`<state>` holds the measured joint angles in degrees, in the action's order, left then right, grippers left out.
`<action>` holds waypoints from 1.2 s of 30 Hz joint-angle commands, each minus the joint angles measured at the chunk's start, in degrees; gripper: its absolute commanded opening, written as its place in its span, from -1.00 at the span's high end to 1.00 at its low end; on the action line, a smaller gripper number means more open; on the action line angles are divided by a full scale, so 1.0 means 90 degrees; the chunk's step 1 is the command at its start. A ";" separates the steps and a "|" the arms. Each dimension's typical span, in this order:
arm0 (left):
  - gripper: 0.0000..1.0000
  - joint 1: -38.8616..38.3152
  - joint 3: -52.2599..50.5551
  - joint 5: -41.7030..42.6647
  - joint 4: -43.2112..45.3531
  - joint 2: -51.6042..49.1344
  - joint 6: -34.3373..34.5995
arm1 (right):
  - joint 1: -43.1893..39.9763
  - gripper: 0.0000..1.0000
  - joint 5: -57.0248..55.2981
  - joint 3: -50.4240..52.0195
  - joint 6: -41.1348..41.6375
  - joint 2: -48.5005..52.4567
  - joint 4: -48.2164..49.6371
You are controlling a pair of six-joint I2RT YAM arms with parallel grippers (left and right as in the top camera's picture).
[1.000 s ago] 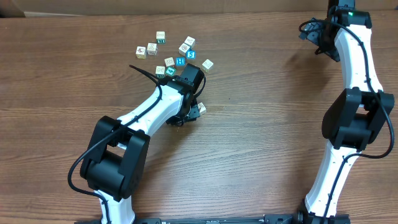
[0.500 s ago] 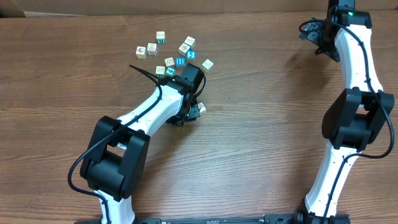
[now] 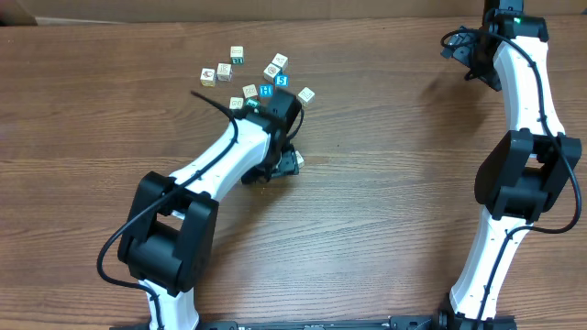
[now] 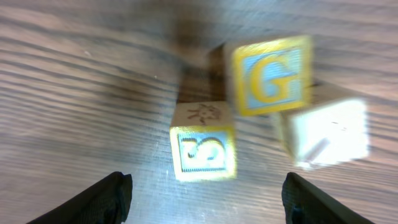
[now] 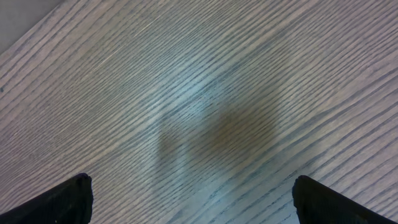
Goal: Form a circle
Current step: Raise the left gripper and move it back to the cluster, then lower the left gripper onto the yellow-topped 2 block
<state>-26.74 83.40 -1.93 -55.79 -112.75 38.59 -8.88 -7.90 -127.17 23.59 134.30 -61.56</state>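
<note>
The circle's cubes show in the left wrist view: a yellow-edged cube marked 5 (image 4: 203, 152), a yellow cube marked G (image 4: 270, 76) behind it, and a blurred white cube (image 4: 326, 132) to the right. The three stand close together, touching or nearly so. My left gripper (image 4: 208, 196) is open just short of the 5 cube, with nothing between its fingers. From overhead the left gripper (image 3: 289, 163) covers most of this group. My right gripper (image 5: 193, 193) is open over bare wood at the far right.
A bigger spread-out bunch of several alphabet cubes (image 3: 266, 90) lies just beyond the left wrist. The right arm (image 3: 523, 174) stands along the right side of the wooden table (image 3: 385, 211). A black cable tie end (image 3: 209, 104) sticks out from the left arm.
My left gripper's jaws have spread from nearly shut to open, and the left wrist has hardly shifted. The right arm has not moved.
</note>
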 commanded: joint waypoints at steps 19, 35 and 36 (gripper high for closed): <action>-0.45 0.1579 0.3810 -0.0969 -0.0568 0.0027 -0.1559 | 0.0015 -1.00 -0.0049 -0.0080 0.0000 -0.0158 0.0017; 0.20 0.1761 0.3738 -0.0950 0.0041 -0.1302 -0.1603 | 0.0015 -1.00 -0.0049 -0.0080 0.0000 -0.0158 0.0017; 0.20 0.1761 0.3738 -0.0947 0.0095 -0.1447 -0.1603 | 0.0015 -1.00 -0.0049 -0.0080 0.0000 -0.0158 0.0017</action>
<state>-10.50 117.36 -10.13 -55.66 -121.38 24.86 -8.88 -7.90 -127.17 23.59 134.30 -61.54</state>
